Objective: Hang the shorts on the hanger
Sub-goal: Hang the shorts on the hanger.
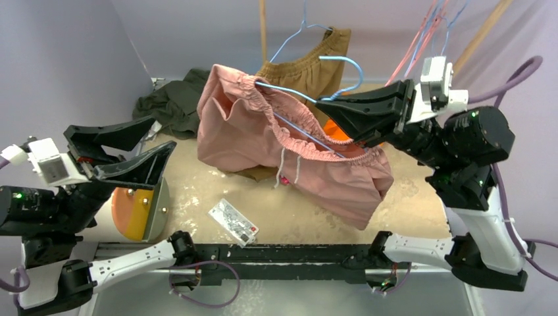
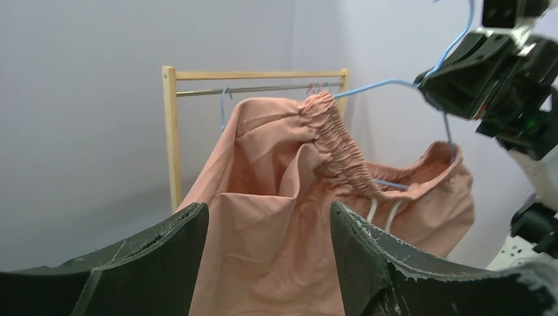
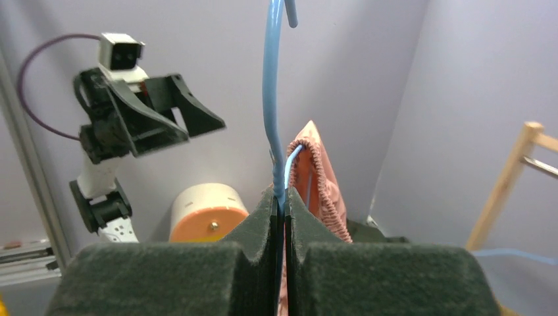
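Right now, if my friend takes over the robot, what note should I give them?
Left gripper: open, holding nothing, off to the side of the shorts.
Right gripper: shut on the hanger wire just below its hook, holding it up.
The shorts hang from the hanger. The wire runs inside the elastic waistband, and the drawstring dangles.
Done: the shorts look threaded onto the hanger.
Left: probably just check that both hanger ends sit inside the waistband.
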